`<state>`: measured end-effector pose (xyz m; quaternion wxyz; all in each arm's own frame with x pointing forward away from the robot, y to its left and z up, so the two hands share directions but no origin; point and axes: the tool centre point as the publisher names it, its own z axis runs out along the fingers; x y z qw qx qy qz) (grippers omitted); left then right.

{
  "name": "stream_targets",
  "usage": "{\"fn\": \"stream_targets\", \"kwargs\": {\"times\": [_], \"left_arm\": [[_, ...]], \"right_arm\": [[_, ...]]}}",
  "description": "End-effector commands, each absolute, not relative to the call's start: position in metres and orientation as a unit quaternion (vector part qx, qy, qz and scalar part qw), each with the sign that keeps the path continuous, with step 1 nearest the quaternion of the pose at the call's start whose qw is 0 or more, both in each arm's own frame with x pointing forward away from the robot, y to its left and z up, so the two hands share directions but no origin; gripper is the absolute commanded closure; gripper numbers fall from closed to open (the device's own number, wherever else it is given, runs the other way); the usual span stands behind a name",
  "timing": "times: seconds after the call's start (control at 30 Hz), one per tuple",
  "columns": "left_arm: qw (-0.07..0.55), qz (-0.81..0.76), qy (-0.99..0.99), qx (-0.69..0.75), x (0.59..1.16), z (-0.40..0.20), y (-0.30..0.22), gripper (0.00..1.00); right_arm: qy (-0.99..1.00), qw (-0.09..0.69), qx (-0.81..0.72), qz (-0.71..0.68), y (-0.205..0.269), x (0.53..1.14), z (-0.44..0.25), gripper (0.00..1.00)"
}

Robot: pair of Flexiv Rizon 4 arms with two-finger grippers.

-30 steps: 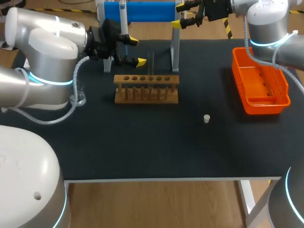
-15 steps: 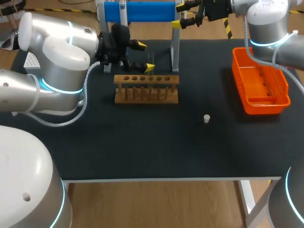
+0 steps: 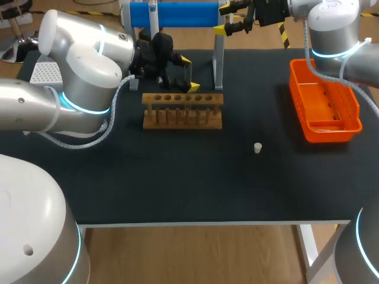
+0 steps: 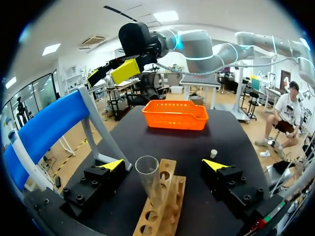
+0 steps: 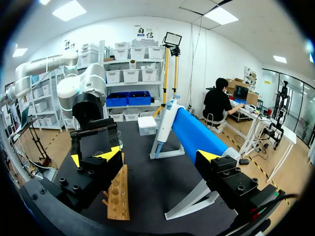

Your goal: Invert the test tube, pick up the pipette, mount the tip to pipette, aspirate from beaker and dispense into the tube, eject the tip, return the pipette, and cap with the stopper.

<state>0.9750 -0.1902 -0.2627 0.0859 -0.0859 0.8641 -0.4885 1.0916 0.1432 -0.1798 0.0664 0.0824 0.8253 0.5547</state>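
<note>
A clear test tube (image 4: 147,177) stands upright in the wooden rack (image 3: 182,110), mouth up. My left gripper (image 3: 189,73) is open around it; in the left wrist view the tube rises between the gripper's (image 4: 163,164) two yellow tips, touching neither. The white pipette (image 3: 172,13) rests on its stand at the back. My right gripper (image 3: 222,19) hangs open beside the stand's right post with nothing in it. A small white stopper (image 3: 257,148) lies on the mat right of the rack. The beaker is hidden behind my left arm.
An orange basket (image 3: 324,100) sits at the right edge of the table. A white tip box (image 3: 46,72) shows at the back left, partly behind my left arm. The stand's post (image 3: 218,62) rises just right of the left gripper.
My left arm has swung right from beside the stand's left post to the rack, bringing its open fingers around the tube and covering the beaker. The right arm has not moved.
</note>
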Motion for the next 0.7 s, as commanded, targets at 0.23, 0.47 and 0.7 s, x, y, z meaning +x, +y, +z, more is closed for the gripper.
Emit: {"fn": "stream_targets", "kwargs": {"times": [0.23,0.47,0.7], "left_arm": [[0.08,-0.486,0.867,-0.083,0.981,-0.276,-0.2,0.0],[0.075,-0.482,0.869,-0.078,0.985,-0.281,-0.203,0.0],[0.069,-0.474,0.876,-0.065,0.989,-0.286,-0.204,0.0]], "right_arm": [[0.826,0.065,0.082,0.554,0.142,1.092,-0.179,0.0],[0.826,0.065,0.082,0.554,0.142,1.092,-0.179,0.0],[0.826,0.065,0.082,0.554,0.142,1.092,-0.179,0.0]]}}
